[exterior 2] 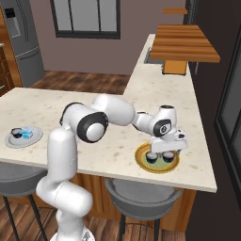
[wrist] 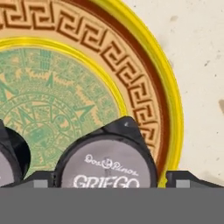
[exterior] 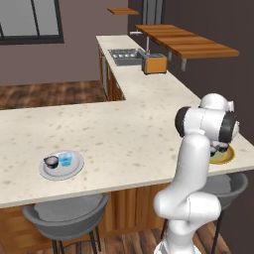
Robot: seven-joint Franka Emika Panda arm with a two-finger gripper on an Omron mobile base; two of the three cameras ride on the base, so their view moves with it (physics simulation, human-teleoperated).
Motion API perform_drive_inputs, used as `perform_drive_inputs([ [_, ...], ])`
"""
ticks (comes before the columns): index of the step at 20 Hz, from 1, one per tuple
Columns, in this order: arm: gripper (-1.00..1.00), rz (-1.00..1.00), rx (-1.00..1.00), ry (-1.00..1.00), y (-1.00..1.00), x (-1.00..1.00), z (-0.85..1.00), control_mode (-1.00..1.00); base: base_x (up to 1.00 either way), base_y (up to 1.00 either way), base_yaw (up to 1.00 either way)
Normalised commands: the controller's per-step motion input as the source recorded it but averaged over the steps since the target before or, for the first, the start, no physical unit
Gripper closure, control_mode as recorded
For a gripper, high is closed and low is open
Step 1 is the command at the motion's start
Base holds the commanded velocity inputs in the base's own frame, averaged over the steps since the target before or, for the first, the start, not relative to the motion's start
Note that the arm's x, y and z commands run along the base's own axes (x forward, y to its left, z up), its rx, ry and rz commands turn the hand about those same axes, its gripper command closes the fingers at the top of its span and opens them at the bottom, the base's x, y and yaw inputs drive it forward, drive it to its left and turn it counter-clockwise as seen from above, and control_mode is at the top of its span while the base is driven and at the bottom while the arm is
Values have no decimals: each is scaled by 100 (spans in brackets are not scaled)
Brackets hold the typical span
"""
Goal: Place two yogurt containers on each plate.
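Hovering low over the yellow plate (exterior 2: 157,165), the end effector (exterior 2: 163,156) stands at the near edge of the desk (exterior 2: 94,117), toward its right corner. In the hand view its two dark fingertips (wrist: 43,178) stand wide apart, one on each side of a dark yogurt cup (wrist: 107,164) with a pale printed top; they do not close on it, and the cup sits on the plate between them. A second dark cup (wrist: 8,162) rests on the same plate, just beside the first one. Farther along the near edge, toward the left corner, lies the grey plate (exterior: 61,165). On it stand another dark cup (exterior: 51,160) and the light blue cup (exterior: 65,159), side by side. At the far end of the desk there are a sink (exterior: 124,56) and an orange toaster (exterior: 154,63).
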Motion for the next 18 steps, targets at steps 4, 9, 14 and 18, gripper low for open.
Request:
perform_drive_inputs([
  [4, -100, 0, 6, 0, -8, -31, 24, -100, 0, 0, 0],
  [9, -100, 0, 1, 0, 0, -34, 40, -100, 0, 0, 0],
  [14, -100, -9, 4, -1, 27, -63, 34, -100, 0, 0, 0],
  [18, -100, -8, 0, -8, 64, -70, 18, -100, 0, 0, 0],
])
